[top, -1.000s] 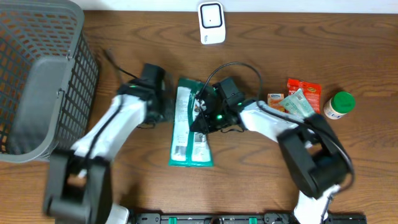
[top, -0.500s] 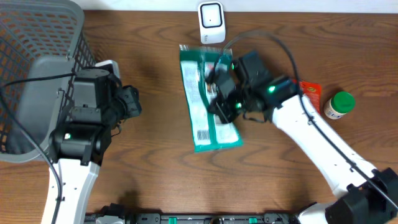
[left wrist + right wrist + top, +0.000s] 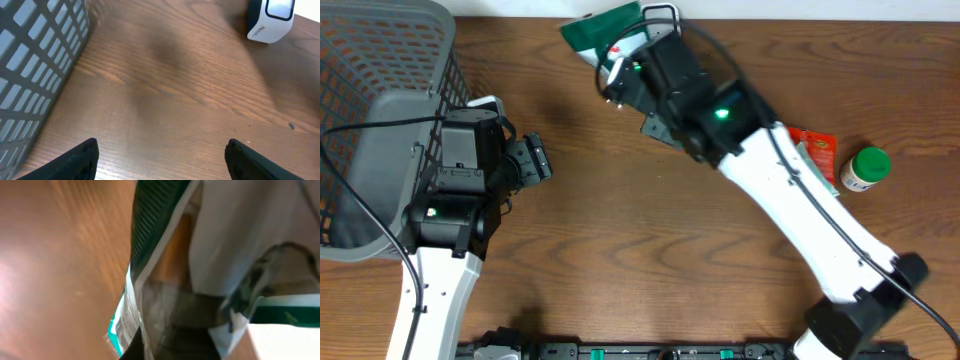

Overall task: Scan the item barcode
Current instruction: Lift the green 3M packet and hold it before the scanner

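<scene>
My right gripper [image 3: 623, 62] is shut on the item, a green and white packet [image 3: 600, 28], and holds it off the table at the back edge. The white barcode scanner [image 3: 270, 21] stands there; in the overhead view my right arm and the packet cover most of it. The right wrist view is filled in the middle and right by the packet [image 3: 160, 240], blurred, with a printed strip along its left edge. My left gripper [image 3: 535, 160] hangs open and empty over bare wood beside the basket, its two dark fingertips [image 3: 82, 160] far apart.
A grey mesh basket [image 3: 380, 120] takes up the left side, its wall close to my left gripper [image 3: 162, 161]. Red snack packets [image 3: 817, 150] and a green-lidded bottle [image 3: 865, 168] lie at the right, beside my right arm.
The right arm lifted the packet from the table's middle and carried it back to the scanner. The left arm drew away to the basket and its gripper opened wide.
</scene>
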Tool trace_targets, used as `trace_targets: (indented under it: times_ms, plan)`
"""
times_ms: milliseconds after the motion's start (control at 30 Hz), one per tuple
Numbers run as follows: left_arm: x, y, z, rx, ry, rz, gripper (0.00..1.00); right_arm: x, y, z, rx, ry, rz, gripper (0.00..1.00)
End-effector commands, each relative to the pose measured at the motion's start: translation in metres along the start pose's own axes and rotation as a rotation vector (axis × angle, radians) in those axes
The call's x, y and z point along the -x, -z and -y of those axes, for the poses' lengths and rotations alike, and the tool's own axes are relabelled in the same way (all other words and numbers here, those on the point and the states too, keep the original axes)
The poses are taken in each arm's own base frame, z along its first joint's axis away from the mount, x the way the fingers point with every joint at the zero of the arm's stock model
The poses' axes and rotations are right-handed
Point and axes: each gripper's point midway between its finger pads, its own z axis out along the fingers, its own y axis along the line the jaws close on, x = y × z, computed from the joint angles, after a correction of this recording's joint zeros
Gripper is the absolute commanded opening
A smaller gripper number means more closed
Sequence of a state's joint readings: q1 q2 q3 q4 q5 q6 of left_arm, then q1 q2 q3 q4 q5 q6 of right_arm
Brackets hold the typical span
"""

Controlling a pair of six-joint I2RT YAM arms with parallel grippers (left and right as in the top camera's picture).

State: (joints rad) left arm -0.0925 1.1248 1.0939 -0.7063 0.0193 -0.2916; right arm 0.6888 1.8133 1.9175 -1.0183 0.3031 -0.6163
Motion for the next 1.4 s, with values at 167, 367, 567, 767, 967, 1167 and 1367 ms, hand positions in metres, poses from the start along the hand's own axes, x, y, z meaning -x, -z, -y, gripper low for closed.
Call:
trace_targets:
  times_ms: [167,367,567,767,967,1167,1367]
  plan:
    - [0.004,0.001,-0.002,0.013,0.001,0.01,0.82,0.008,-0.054,0.054,-0.358,0.409,-0.219,0.01]
    - [0.004,0.001,-0.002,0.013,0.001,0.01,0.82,0.049,-0.11,0.093,-0.635,0.566,-0.246,0.01]
    - [0.004,0.001,-0.002,0.013,0.001,0.01,0.82,0.068,-0.162,0.109,-0.819,0.667,-0.199,0.01]
    - [0.004,0.001,-0.002,0.013,0.001,0.01,0.82,0.057,-0.228,0.083,-0.768,0.681,-0.113,0.01]
    - [0.004,0.001,-0.002,0.013,0.001,0.01,0.82,0.057,-0.258,0.06,-0.703,0.597,0.003,0.01]
    - [0.004,0.001,-0.002,0.013,0.001,0.01,0.82,0.076,-0.23,0.085,-0.86,0.58,0.06,0.01]
    - [0.004,0.001,-0.002,0.013,0.001,0.01,0.82,0.058,-0.257,0.066,-0.715,0.551,0.037,0.01]
